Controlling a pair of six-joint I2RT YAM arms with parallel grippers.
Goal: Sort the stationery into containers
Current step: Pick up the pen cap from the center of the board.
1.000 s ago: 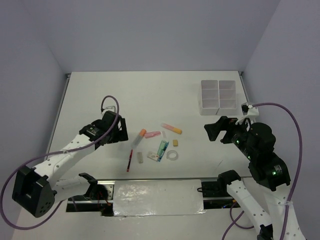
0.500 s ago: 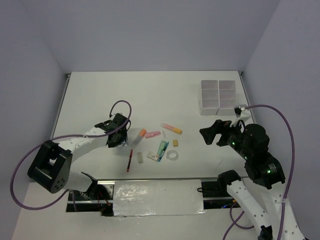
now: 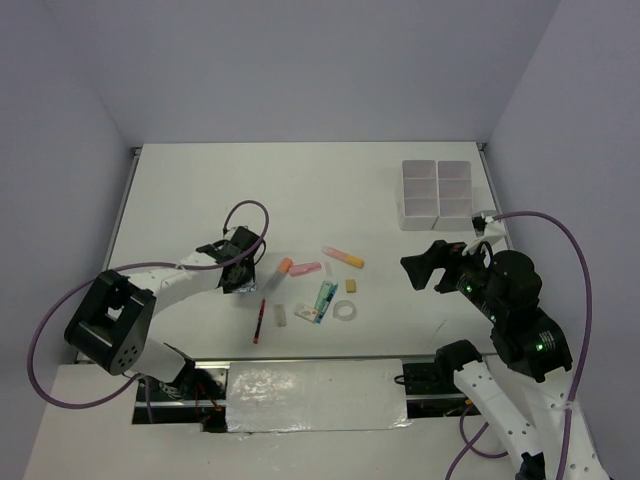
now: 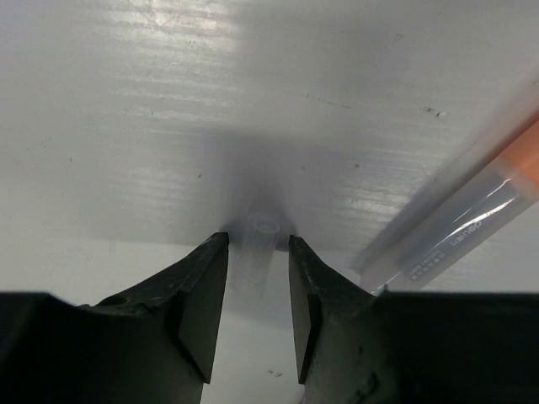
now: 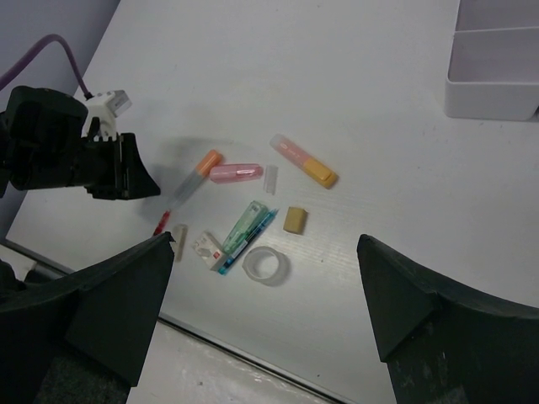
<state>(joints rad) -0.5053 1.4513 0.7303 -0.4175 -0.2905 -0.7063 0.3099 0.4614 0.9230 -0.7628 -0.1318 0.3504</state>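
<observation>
My left gripper [image 3: 244, 282] is down at the table just left of the orange-capped marker [image 3: 277, 273]. In the left wrist view its jaws [image 4: 257, 240] stand narrowly open. A faint blurred grey shape lies at the tips; I cannot tell what it is. The marker [image 4: 472, 210] lies outside the right finger. Pink marker [image 5: 236, 172], pink-yellow marker [image 5: 305, 160], yellow eraser [image 5: 294, 220], green packet [image 5: 244, 225], tape ring [image 5: 265, 266] and red pen [image 3: 258, 320] lie loose mid-table. My right gripper [image 3: 425, 260] hovers wide open and empty, right of the pile. The white containers [image 3: 420, 222] stand far right.
A small white eraser [image 3: 280, 314] and a white-red packet [image 5: 206, 249] lie by the green packet. A short clear piece [image 5: 270, 178] lies beside the pink marker. The table's near edge with a metal strip [image 3: 315, 392] runs just below the pile.
My left gripper has moved right and down to the table beside the orange-capped marker, and its jaws have narrowed. The right gripper shifted slightly left and stayed open.
</observation>
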